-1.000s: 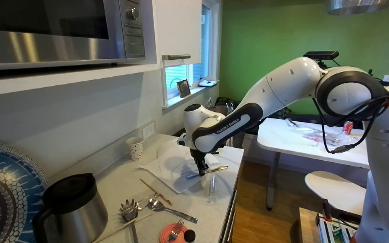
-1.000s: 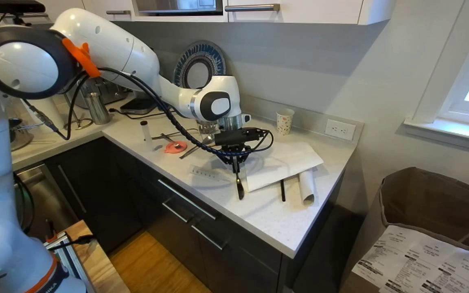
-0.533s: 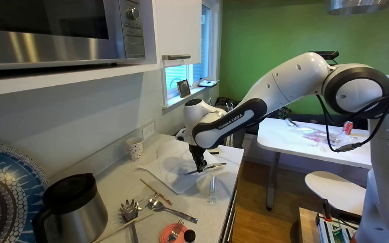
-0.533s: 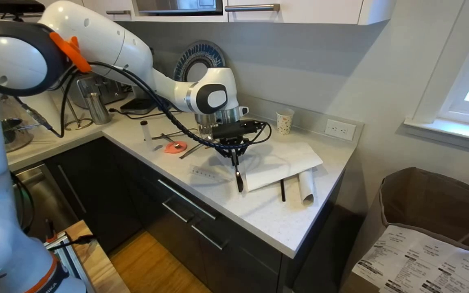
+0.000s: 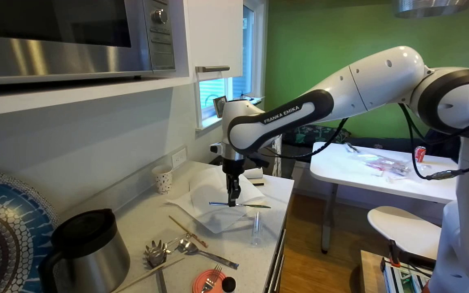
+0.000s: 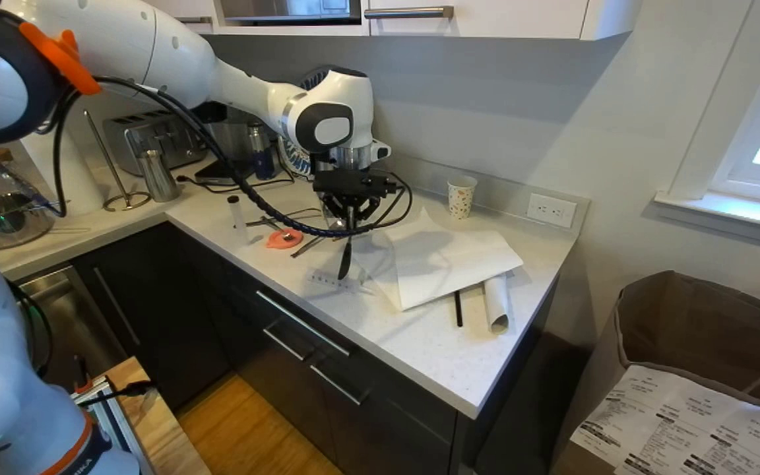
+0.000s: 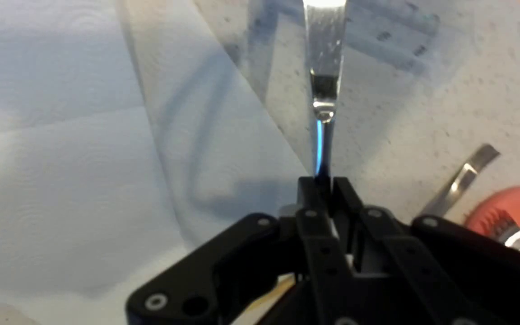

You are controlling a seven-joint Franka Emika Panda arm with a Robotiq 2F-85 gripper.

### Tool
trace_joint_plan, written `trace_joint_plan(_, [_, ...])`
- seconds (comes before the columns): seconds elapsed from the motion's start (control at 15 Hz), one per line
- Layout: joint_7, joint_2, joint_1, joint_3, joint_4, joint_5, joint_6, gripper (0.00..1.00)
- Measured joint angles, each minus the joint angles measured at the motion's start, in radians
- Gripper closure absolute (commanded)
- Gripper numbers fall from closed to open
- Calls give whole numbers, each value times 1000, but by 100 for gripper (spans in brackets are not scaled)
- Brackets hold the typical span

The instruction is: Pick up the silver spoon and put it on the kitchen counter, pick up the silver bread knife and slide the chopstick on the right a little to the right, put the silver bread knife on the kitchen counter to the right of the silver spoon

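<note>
Black fingers [image 7: 307, 198] pinched a long, slim silver knife [image 7: 326, 54] by its narrow part; it was flat, straight and mirror-bright where it widened. In an exterior view it hung roughly level above the pale worktop [image 5: 234, 246]; nearer lay a silver spoon [image 5: 207, 254] and two tan chopsticks [image 5: 181, 225].

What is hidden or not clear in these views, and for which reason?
Wrist view: silver bread knife, blade tip cut off by the top edge; gripped part hidden by the gripper.
Wrist view: silver spoon, bowl behind the gripper.
Wrist view: clear object, marks blurred.
In an exterior view: pasta server, handle end cut off by the bottom edge.
</note>
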Motion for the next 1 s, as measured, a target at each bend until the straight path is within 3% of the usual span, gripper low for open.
trace_joint_plan(0.2, [104,-4,13,20,16,112,-17,97])
trace_joint_plan(0.27, [150,-1,18,24,21,137,-17,87])
trace_joint_plan(0.6, [228,7,24,33,30,203,-8,87])
trace_joint_plan(0.67, [230,7,24,33,30,204,-8,97])
trace_joint_plan(1.0, [264,10,17,31,43,238,-65,97])
